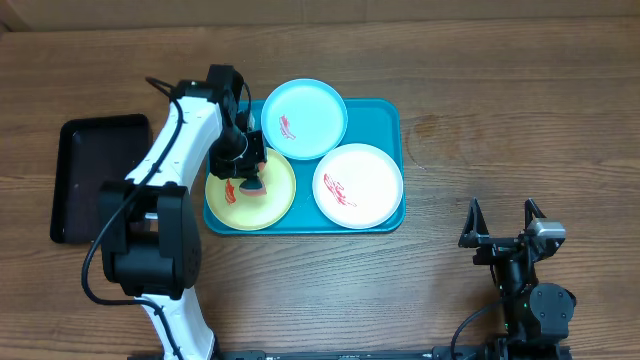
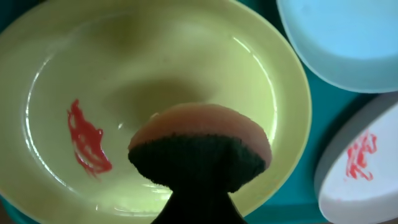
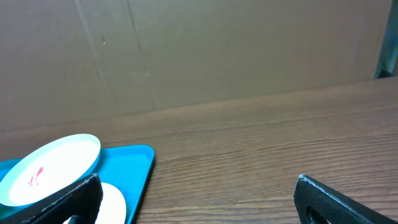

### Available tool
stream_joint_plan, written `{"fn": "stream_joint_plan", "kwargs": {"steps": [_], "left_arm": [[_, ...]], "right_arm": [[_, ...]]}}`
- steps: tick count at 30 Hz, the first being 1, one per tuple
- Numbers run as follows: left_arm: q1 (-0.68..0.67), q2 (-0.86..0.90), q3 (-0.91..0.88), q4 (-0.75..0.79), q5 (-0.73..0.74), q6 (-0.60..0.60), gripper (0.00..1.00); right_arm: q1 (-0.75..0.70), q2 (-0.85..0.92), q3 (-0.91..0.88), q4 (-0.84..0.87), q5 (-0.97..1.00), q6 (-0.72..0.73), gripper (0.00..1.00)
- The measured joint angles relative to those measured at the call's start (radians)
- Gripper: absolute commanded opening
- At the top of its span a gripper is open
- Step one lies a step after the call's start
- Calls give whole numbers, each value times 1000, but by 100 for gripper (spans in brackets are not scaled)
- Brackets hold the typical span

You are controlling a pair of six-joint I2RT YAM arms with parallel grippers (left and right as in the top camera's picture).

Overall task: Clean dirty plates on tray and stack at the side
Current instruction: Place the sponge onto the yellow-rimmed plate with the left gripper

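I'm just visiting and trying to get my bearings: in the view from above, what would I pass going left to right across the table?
black tray → yellow-green plate → light blue plate → white plate → right gripper

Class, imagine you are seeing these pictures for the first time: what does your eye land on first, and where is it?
The turquoise tray mid-table stands out, carrying a light blue plate, a white plate and a yellow-green plate, each smeared red. Over the yellow-green one, the left gripper is shut on a sponge, orange with a dark scrubbing side. The right gripper sits open at the lower right.
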Motion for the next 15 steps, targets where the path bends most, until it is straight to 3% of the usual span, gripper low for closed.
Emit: {"fn": "stream_joint_plan", "kwargs": {"steps": [1,2,3,5,6,8,12,15], "left_arm": [[0,0,-11,19,-2,-8,5],[0,0,-22,36,-3,-15,12],[0,0,-28,45,-3,-21,24],[0,0,-41,58,-7,-29,64],[0,0,-45,58,-6,-36,73],[0,0,-49,58,-6,-37,76],[1,0,-50,29,-6,-45,71],[13,2,-13,-76,-8,-51,68]], "right_arm": [[0,0,0,-1,0,0,100],[0,0,0,0,0,0,100],[0,0,0,0,0,0,100],[0,0,0,-1,0,0,100],[0,0,0,0,0,0,100],[0,0,0,0,0,0,100],[0,0,0,0,0,0,100],[0,0,0,0,0,0,100]]}}
